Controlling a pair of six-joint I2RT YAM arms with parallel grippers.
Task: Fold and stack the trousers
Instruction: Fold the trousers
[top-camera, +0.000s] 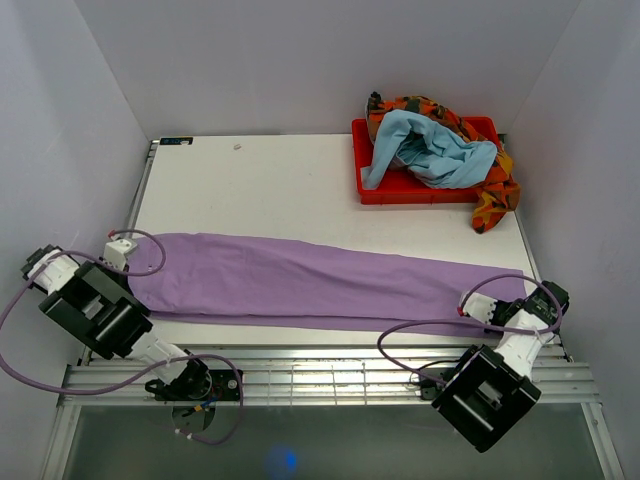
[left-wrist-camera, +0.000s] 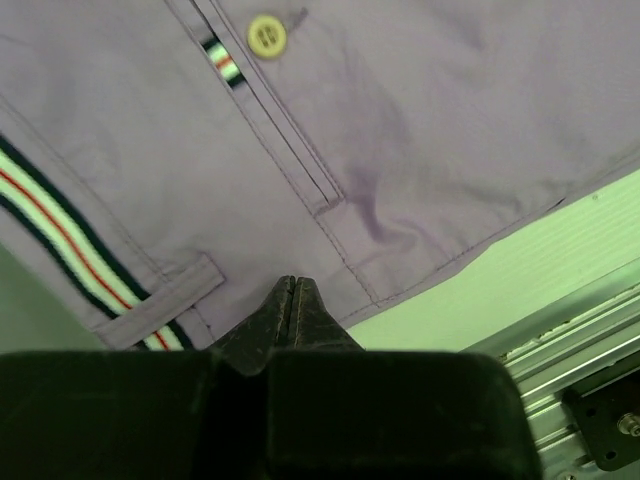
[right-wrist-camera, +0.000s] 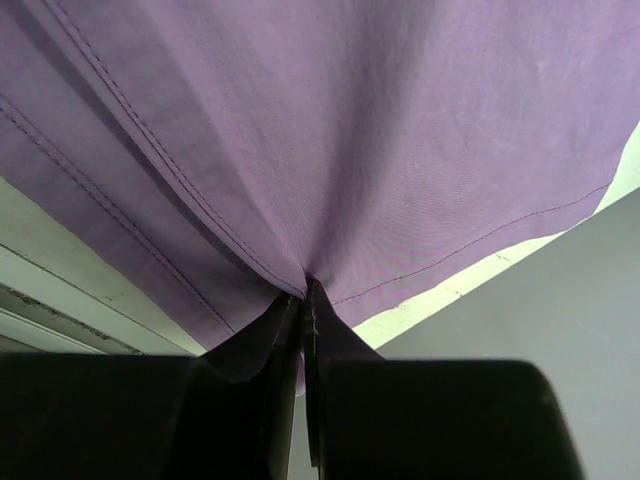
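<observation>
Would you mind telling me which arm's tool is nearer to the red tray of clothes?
Right. The right tool pinches the trousers in front of the red tray; the left tool is above their waistband far over on the opposite side.

White table (top-camera: 270, 185): lilac trousers (top-camera: 300, 280) spread full length across near half, 9 to 4 o'clock; red tray (top-camera: 400, 197) at 1 o'clock corner.

Trousers (top-camera: 320, 280) span near side of table (top-camera: 250, 190) L-R; tray (top-camera: 410, 196) w/ clothes (top-camera: 432, 152) far right.
</observation>
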